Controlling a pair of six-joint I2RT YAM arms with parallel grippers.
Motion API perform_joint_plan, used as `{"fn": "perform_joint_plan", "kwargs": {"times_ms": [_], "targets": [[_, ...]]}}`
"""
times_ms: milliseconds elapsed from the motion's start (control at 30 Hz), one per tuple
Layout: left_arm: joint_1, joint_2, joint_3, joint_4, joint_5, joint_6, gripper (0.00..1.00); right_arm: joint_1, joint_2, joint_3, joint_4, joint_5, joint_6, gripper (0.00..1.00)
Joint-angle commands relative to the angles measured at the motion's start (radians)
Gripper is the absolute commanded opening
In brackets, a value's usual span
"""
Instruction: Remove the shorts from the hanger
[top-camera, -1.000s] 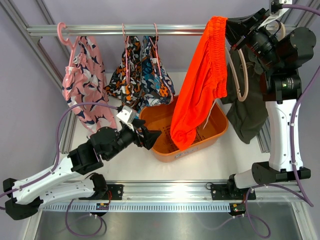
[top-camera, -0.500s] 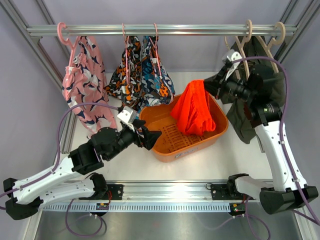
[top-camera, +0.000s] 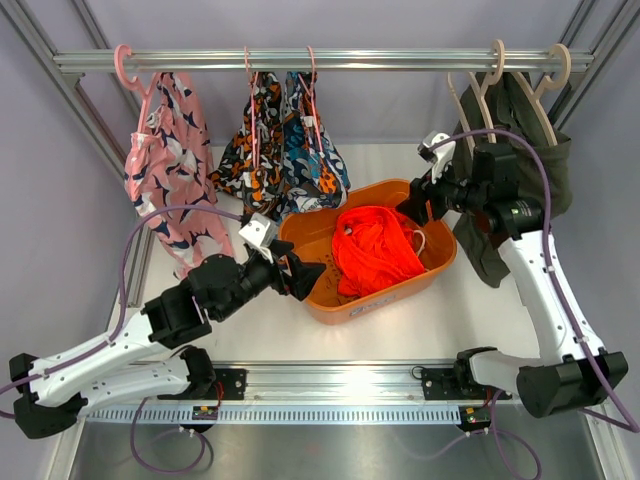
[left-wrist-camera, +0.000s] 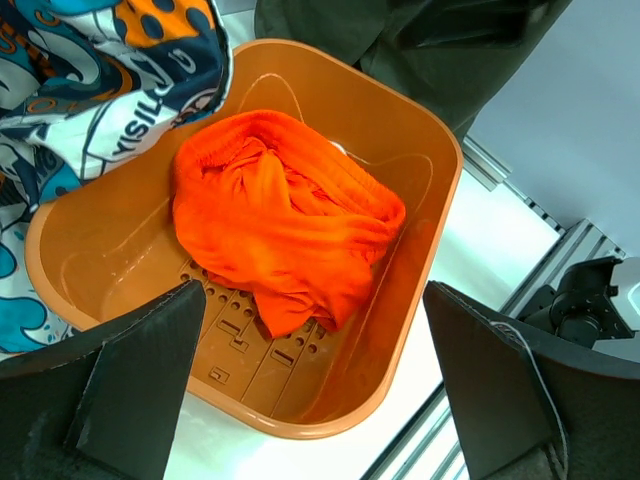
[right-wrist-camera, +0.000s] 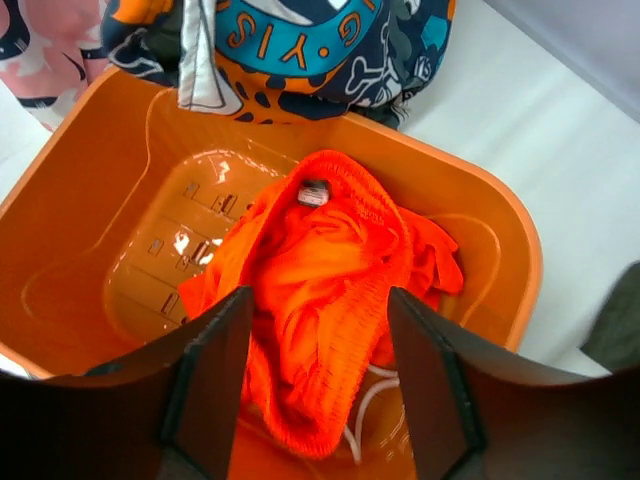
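Top external view: found printed shorts (top-camera: 285, 150) hanging upper left, olive shorts (top-camera: 500, 240) upper right. Noted basket (top-camera: 325, 305) at centre, holding heaped orange shorts (top-camera: 375, 250). Observed left gripper (top-camera: 308, 277) at basket's left rim, jaws spread, empty; right gripper (top-camera: 412, 210) over right rim, jaws released.

Both arms reach inward, the left gripper (top-camera: 301, 272) and right gripper (top-camera: 414, 207) spread wide, holding nothing.
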Motion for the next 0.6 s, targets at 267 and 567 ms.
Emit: {"fn": "perform_joint_plan", "kwargs": {"times_ms": [267, 567], "targets": [[0.0, -0.023, -0.019, 0.048, -0.018, -0.004, 0.96, -0.125, 0.029, 0.581, -0.182, 0.033, 0.175, 0.68], [0.001, 0.005, -0.018, 0.077, 0.019, 0.01, 0.97, -0.597, 0.263, 0.936, -0.276, -0.277, 0.348, 0.59]]}}
